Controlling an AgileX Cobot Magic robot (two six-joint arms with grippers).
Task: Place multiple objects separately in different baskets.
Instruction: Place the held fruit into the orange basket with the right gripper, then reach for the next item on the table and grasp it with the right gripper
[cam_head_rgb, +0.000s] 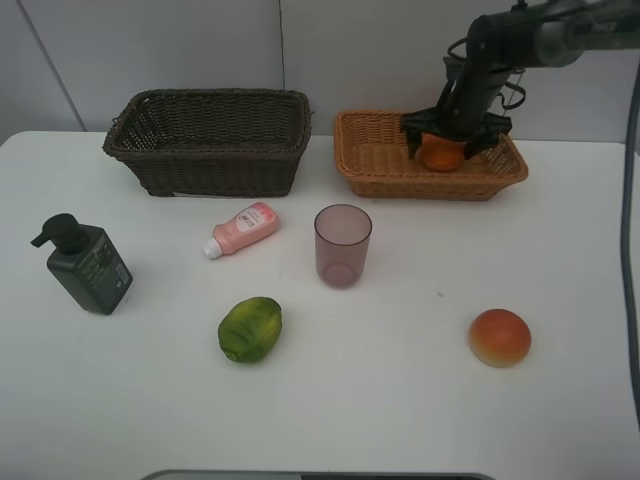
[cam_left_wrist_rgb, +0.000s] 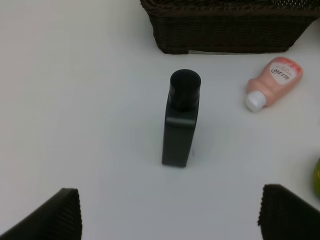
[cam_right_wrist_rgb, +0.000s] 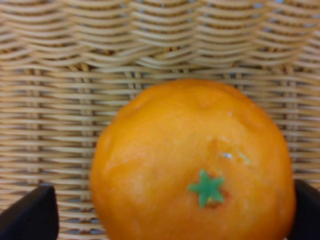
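Right tool (cam_head_rgb: 450, 140) astride orange (cam_head_rgb: 441, 155) inside light basket (cam_head_rgb: 400, 185)

Dark pump bottle (cam_left_wrist_rgb: 179, 127), pink tube (cam_left_wrist_rgb: 277, 82) and dark wicker basket (cam_left_wrist_rgb: 225, 30)
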